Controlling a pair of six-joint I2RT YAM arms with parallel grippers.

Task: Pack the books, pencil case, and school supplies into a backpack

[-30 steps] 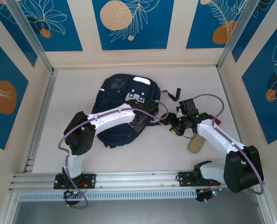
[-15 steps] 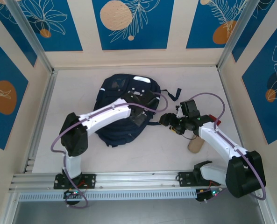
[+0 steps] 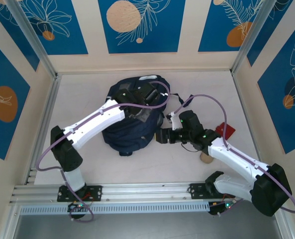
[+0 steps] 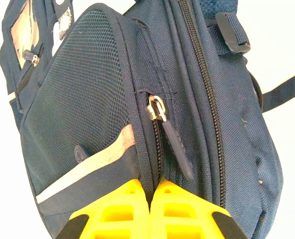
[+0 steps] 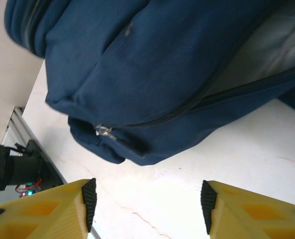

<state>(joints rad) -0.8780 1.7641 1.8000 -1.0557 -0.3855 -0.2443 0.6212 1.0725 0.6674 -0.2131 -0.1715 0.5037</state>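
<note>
The backpack (image 3: 125, 139) is lying on the tabletop (image 3: 82, 99). The left gripper (image 4: 150, 211) is resting against the backpack's upper part, its yellow jaws sitting fully closed at the seam, just below a metal slider with a dark zipper pull (image 4: 173, 144); I cannot tell whether fabric is pinched between them. The right gripper (image 5: 147, 199) is hovering just beside the backpack's right edge, its 2 jaws standing apart with nothing between them, facing a second zipper pull (image 5: 107, 132). A red object (image 3: 226, 131) and a tan cylinder (image 3: 205, 158) are lying farther to the backpack's right, past the right arm.
</note>
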